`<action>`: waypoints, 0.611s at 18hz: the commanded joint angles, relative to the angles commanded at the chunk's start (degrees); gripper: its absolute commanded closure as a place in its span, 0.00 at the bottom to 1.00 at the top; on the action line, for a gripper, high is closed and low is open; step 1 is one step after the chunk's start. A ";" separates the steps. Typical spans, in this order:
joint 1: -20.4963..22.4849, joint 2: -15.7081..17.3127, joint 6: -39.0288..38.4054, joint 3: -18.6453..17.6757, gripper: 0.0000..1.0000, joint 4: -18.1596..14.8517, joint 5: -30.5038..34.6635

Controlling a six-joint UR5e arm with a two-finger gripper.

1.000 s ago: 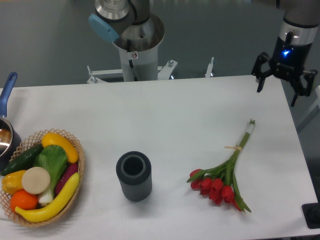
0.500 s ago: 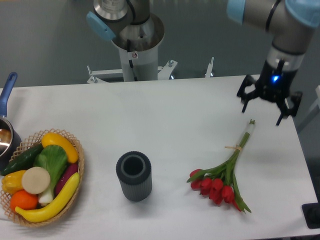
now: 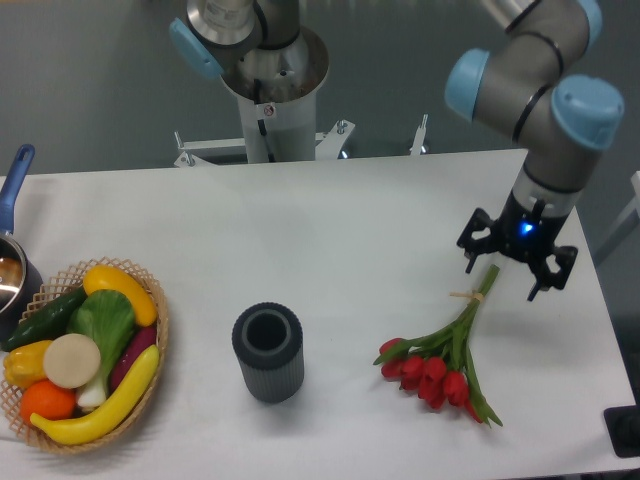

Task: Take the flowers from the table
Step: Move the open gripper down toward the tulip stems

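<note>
Camera view, claw (image 3: pixel 501 274) spread open over flowers' (image 3: pixel 443 351) stem ends, no legible writing

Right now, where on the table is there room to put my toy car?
The table is bare across its back half, and between the basket and the dark cup. It is crowded on the right, where the open gripper hangs over the flowers.

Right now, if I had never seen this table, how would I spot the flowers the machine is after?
Start at the big white table and look to its right side, below the arm's open end effector. There lie the flowers, flat on the surface, stems pointing up toward the end effector. Unlike the dark ribbed cylinder nearby, they are a banded bunch of red tulips with long green stems.
</note>
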 joint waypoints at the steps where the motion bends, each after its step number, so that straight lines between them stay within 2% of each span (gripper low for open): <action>1: -0.09 -0.79 0.00 0.00 0.00 0.09 0.00; 5: -0.35 -3.07 -0.09 -0.09 0.00 0.01 0.00; 11: -1.58 -4.31 0.09 -1.23 0.00 0.70 2.19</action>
